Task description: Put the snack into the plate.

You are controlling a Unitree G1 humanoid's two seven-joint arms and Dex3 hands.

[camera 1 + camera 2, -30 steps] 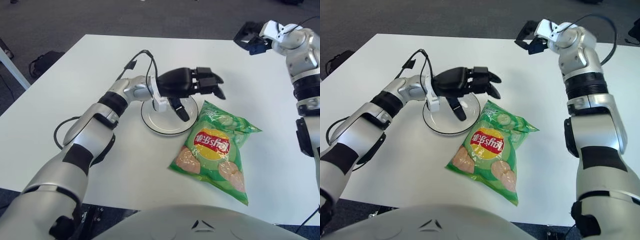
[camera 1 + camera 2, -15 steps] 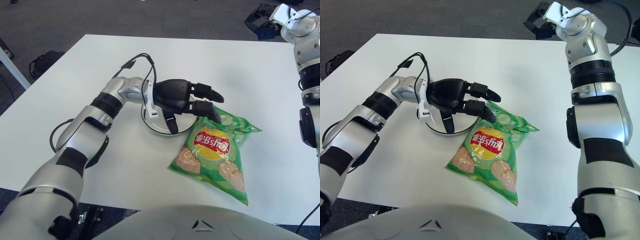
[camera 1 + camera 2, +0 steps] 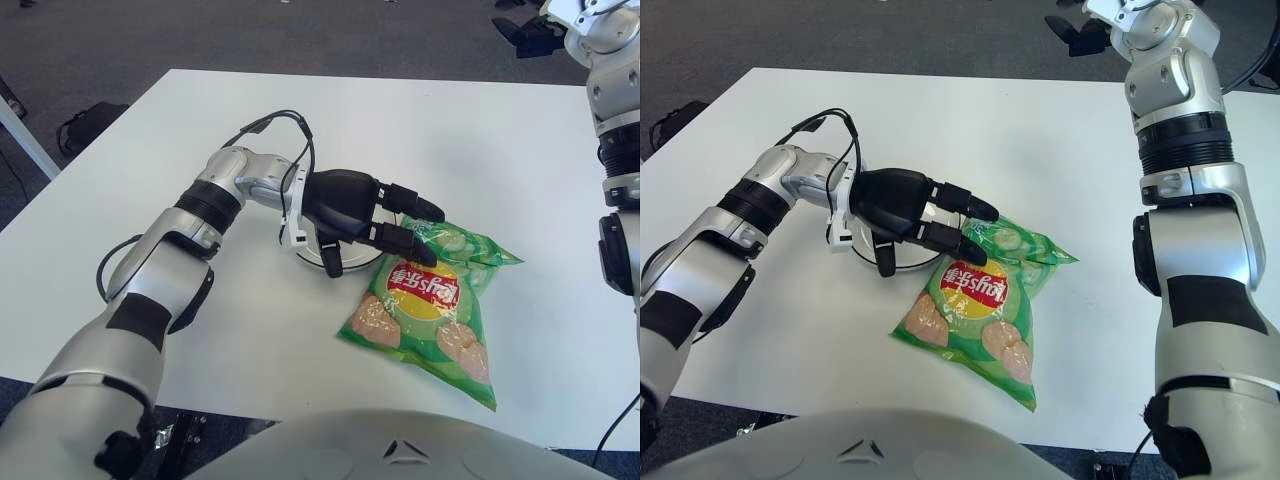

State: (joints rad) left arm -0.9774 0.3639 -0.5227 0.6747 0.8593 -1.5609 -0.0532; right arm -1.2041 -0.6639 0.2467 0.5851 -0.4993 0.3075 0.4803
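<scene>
The green chip bag [image 3: 430, 305] lies flat on the white table [image 3: 130, 200], its upper left corner just beside the white plate [image 3: 305, 252]. The left hand [image 3: 365, 218] hovers over the plate, hiding most of it, with fingers [image 3: 410, 246] stretched out and parted toward the bag's top edge, holding nothing. The right hand [image 3: 1080, 32] shows raised beyond the table's far right edge; whether its fingers are open cannot be told

The left hand [image 3: 365, 215] covers most of the plate [image 3: 845, 240]. The right hand [image 3: 1080, 30] is cut by the top edge, fingers unclear.
</scene>
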